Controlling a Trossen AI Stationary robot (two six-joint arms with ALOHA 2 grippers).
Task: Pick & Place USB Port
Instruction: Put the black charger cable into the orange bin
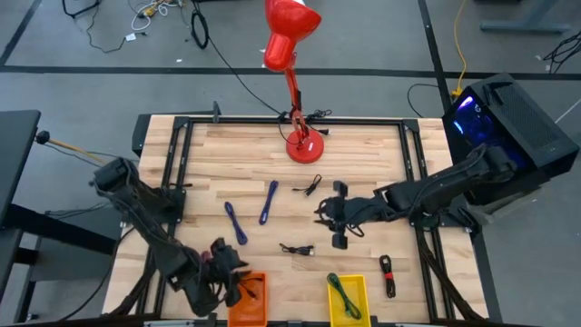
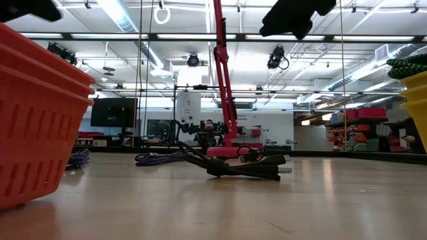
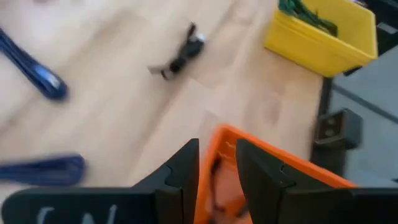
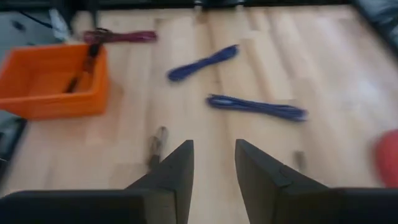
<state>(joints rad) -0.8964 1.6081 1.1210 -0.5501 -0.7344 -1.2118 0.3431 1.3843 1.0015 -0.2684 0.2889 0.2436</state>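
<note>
- High view has the left tool (image 1: 221,272) hanging over the near edge of the tabletop (image 1: 363,154), right beside the orange bin (image 1: 247,300)
- Left wrist view shows that tool's fingers a narrow gap apart with nothing between them, poised over the orange bin's rim
- That bin holds a dark cable or two; my guess is a drop-off has just been made there
- Right tool (image 1: 339,221) hovers over the middle of the tabletop, fingers a narrow gap apart and empty in the right wrist view
- Below and just in front of it lies a small black cable (image 1: 297,249), loose on the wood, which I take for the next USB piece to fetch
- Next move, I reckon: lower onto that cable, close, and carry it to a bin
- Yellow bin (image 1: 348,300) beside the orange one holds a coiled green cable (image 1: 342,292)
- Blue cables (image 1: 268,202), another black one (image 1: 309,186), and a red-and-black one (image 1: 388,275) lie loose
</note>
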